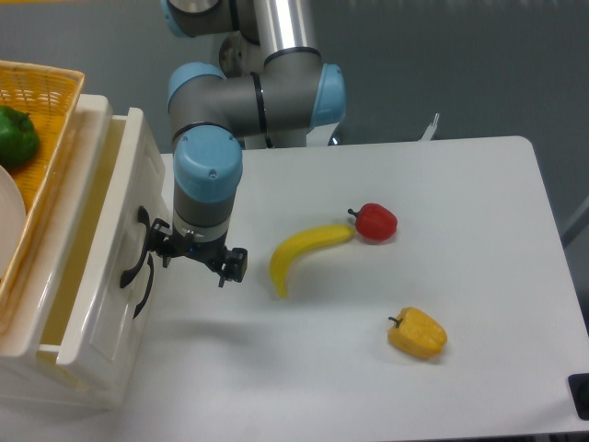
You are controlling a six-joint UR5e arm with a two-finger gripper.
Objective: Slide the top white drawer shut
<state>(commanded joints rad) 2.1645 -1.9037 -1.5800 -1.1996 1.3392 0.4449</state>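
Camera view:
Writing: no brand, label or lettering can be read on anything here.
Top white drawer (97,276): at the left edge of the frame, at about 9 o'clock, only a narrow strip of its inside showing; its glossy front panel faces right and carries a curved black handle (135,258).
Lower handle: a second black handle (145,293) shows just under the first, at its 5 o'clock.
End effector (196,259): hangs from the blue-capped wrist straight at the drawer front, its left finger at or touching the upper handle; the fingers stand spread, with nothing between them.
Yellow woven basket (41,101): on top of the cabinet at 10 o'clock, with a green pepper (17,136) inside.
Banana (305,253): on the tabletop (479,239) at 3 o'clock from the end effector, near it but apart.
Red pepper (374,222): touching or just beside the banana's upper tip.
Yellow pepper (418,332): at 5 o'clock from the banana, well apart.
Edges: tabletop's right edge runs down at 3 o'clock; rounded far corner at 2 o'clock.
Open room: bare white surface spreads right of the peppers and along the near edge.
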